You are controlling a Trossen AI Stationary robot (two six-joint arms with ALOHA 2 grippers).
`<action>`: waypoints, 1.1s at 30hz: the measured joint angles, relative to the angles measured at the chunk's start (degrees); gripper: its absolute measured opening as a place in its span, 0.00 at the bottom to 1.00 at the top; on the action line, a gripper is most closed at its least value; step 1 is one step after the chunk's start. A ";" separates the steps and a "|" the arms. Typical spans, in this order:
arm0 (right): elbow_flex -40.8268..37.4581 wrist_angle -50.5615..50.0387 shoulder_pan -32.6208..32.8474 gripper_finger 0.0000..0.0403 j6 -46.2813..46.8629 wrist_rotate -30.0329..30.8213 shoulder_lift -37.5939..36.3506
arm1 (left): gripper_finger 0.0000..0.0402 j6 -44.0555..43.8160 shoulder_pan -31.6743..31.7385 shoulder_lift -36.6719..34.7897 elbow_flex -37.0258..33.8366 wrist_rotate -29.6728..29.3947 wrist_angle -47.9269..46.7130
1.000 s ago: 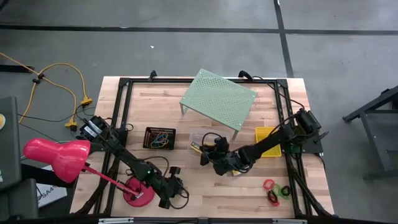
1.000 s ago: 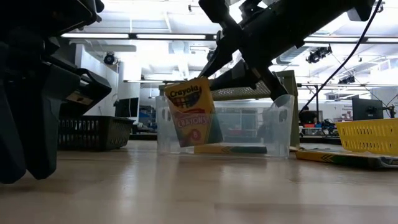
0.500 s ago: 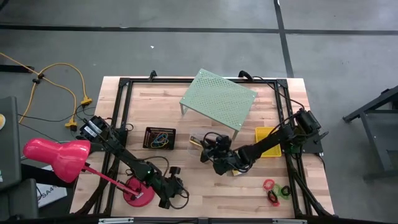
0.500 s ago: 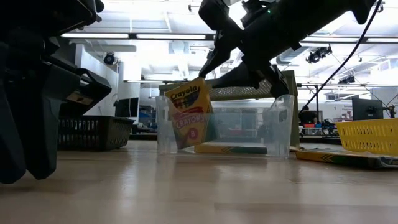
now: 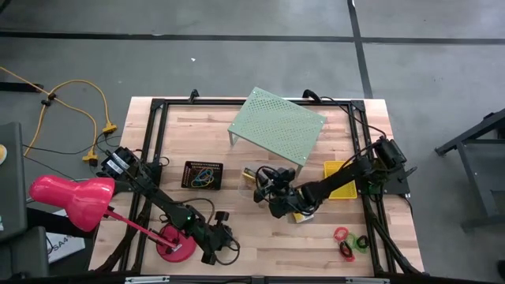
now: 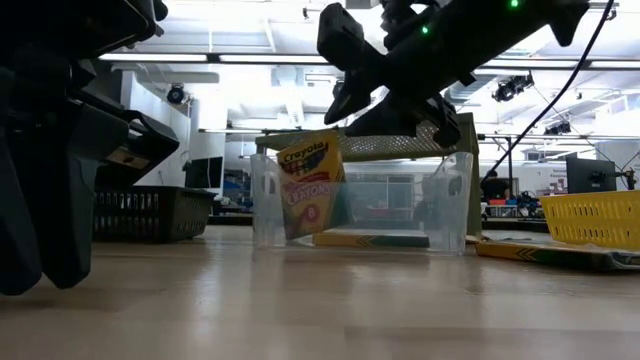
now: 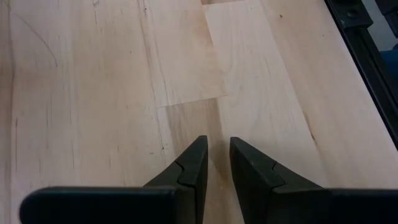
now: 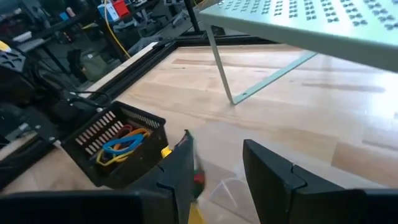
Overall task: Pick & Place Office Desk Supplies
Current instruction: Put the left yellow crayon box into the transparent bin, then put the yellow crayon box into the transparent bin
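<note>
My right pincer (image 6: 385, 100) hangs open and empty just above the clear tub (image 6: 440, 215) at the tabletop's centre; the crayon box (image 6: 308, 185), labelled "Crayola Crayons", leans inside it, so this placing step looks done. Next I judge I must lift clear toward the rings (image 5: 347, 241) at five o'clock; my left pincer (image 7: 214, 165) waits, narrowly parted, holding nothing.

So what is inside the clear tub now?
In the clear tub, one crayon box leans upright at one end; another crayon box seems to lie flat on the bottom. The far corner is hidden behind the wall's glare.
</note>
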 joint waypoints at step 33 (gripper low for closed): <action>0.00 39.85 11.05 0.31 -43.27 3.08 0.00 | 0.16 0.46 0.02 0.00 0.00 0.02 -0.42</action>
